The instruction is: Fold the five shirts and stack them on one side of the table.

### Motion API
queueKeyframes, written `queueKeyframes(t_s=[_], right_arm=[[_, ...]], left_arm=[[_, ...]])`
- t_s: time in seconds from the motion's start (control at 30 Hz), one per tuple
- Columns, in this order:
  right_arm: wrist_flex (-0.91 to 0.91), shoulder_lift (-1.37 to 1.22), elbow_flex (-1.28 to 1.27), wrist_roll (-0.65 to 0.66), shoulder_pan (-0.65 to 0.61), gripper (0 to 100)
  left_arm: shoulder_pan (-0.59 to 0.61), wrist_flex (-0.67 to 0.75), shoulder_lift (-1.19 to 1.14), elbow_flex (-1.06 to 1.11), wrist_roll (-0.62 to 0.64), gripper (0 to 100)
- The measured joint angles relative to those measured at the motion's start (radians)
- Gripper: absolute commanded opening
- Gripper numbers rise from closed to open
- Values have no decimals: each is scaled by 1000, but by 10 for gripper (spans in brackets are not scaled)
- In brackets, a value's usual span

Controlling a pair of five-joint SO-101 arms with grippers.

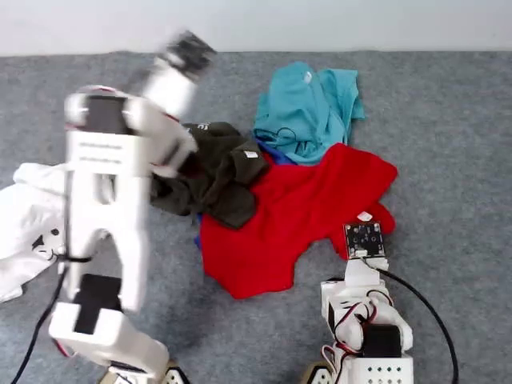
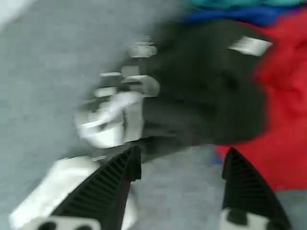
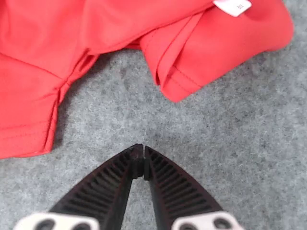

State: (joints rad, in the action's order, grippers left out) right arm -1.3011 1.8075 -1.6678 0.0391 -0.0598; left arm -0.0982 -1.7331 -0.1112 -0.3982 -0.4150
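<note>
My left gripper (image 2: 182,160) hangs open, jaws spread wide, over the grey felt-covered table (image 1: 456,160) at the edge of the crumpled dark olive cotton shirt (image 2: 206,86). Its white chest print (image 2: 120,110) is too blurred to read, as is its white neck tag (image 2: 249,45). My right gripper (image 3: 144,154) is closed on nothing, just beside the rumpled red shirt (image 3: 72,38), whose small white label (image 3: 232,5) bears marks I probably cannot read. The bunched teal shirt (image 1: 308,104) lies beyond it, and the white printed shirt (image 1: 28,212) lies apart near my left arm.
</note>
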Motion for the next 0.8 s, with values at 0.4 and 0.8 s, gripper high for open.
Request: queueKeyframes(t_s=[0.4,0.8], right_arm=[[0,0,0,0,0,9],[0,0,0,0,0,9]], left_arm=[[-160,270,-163,308,89,280],[-169,247,-555,115,117,224]])
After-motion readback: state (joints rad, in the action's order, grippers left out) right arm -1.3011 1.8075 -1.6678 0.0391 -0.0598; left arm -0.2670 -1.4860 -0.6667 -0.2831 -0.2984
